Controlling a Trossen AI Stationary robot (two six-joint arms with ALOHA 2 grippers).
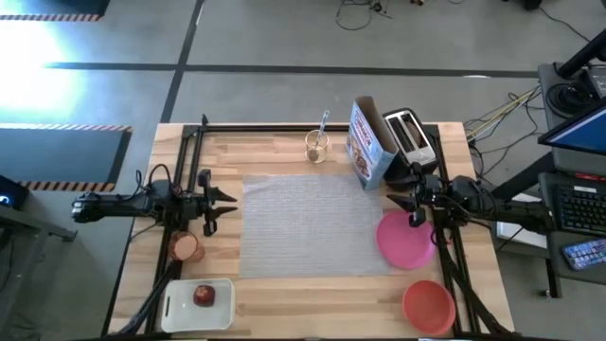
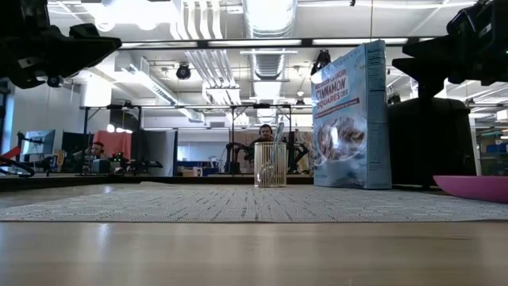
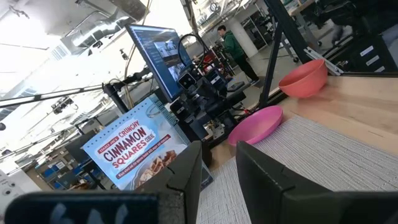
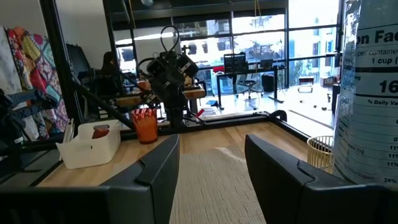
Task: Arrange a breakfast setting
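Right gripper hovers apparently above round pink plate.

Grey floor, big windows (daylit)

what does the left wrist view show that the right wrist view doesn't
Only the left wrist view shows the pink plate, the orange-red bowl and the front of the cereal box.

Only the right wrist view shows the small orange cup, the white tray holding the apple, and the wire basket.

Both show the grey mat and the opposite arm; each pincer, left and right, is open and empty.
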